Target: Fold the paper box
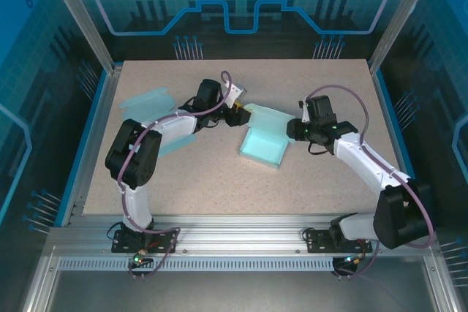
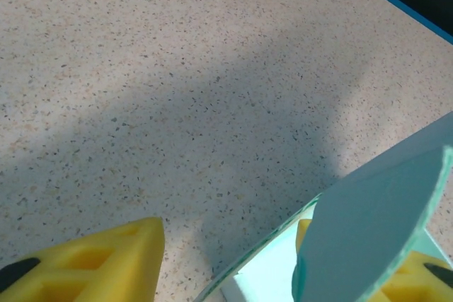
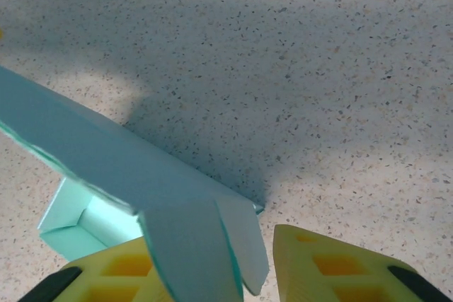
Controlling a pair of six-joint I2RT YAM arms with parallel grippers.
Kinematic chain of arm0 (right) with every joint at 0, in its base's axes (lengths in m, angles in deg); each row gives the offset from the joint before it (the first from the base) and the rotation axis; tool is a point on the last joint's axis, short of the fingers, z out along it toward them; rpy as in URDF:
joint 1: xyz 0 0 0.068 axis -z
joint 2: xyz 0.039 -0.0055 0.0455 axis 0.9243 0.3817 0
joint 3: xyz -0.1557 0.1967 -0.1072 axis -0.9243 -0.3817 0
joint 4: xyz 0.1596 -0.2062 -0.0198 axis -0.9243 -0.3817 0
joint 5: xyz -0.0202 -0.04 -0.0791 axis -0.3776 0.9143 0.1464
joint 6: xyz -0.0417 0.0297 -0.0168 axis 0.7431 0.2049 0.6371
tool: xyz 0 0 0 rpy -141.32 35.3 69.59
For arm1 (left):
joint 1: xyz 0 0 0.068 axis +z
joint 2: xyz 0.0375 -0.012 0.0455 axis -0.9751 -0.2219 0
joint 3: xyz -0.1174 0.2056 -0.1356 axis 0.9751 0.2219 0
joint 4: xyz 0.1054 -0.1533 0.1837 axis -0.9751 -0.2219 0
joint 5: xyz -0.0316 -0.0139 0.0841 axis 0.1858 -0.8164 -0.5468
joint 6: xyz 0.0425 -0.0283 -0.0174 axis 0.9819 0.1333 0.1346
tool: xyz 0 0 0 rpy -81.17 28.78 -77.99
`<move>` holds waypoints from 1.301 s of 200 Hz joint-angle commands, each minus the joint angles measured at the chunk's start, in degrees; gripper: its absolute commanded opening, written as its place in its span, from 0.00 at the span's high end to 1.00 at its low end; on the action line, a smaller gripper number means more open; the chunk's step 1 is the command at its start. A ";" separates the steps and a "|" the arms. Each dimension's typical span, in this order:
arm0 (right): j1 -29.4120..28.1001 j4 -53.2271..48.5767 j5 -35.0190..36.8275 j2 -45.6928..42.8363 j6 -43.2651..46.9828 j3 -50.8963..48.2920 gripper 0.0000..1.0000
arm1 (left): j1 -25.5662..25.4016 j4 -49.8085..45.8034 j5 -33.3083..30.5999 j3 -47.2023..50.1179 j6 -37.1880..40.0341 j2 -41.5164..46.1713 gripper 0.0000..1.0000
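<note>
A light teal paper box [image 1: 265,144] lies half folded at mid table, its tray open upward and its back wall and flaps raised. My left gripper [image 1: 240,115] reaches its back left corner. In the left wrist view that gripper [image 2: 232,230] is open, and a raised flap of the box [image 2: 375,210] stands between the yellow fingers [image 2: 106,263], close against the right one. My right gripper [image 1: 291,128] is at the box's back right corner. In the right wrist view it [image 3: 212,240] is open around a hanging flap of the box [image 3: 191,245], with a gap to the right finger [image 3: 333,266].
A second teal paper blank [image 1: 146,99] lies at the back left, and another piece [image 1: 175,135] lies partly under the left arm. The speckled tabletop [image 1: 219,180] is bordered by blue rails and metal posts.
</note>
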 commanded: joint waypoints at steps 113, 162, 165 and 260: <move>-3.96 3.30 4.92 5.28 0.02 1.94 0.77 | -2.15 3.62 -5.46 4.51 -2.75 1.60 0.81; -6.41 3.76 9.39 5.78 0.20 3.17 0.83 | -4.89 9.24 -10.97 9.26 -6.55 5.49 0.89; -6.50 3.86 9.65 5.76 0.31 3.19 0.84 | -4.94 9.55 -11.16 9.44 -6.73 5.66 0.90; -7.13 12.06 10.46 4.82 4.74 -0.44 0.93 | -5.02 11.89 -13.41 11.23 -8.78 8.37 0.86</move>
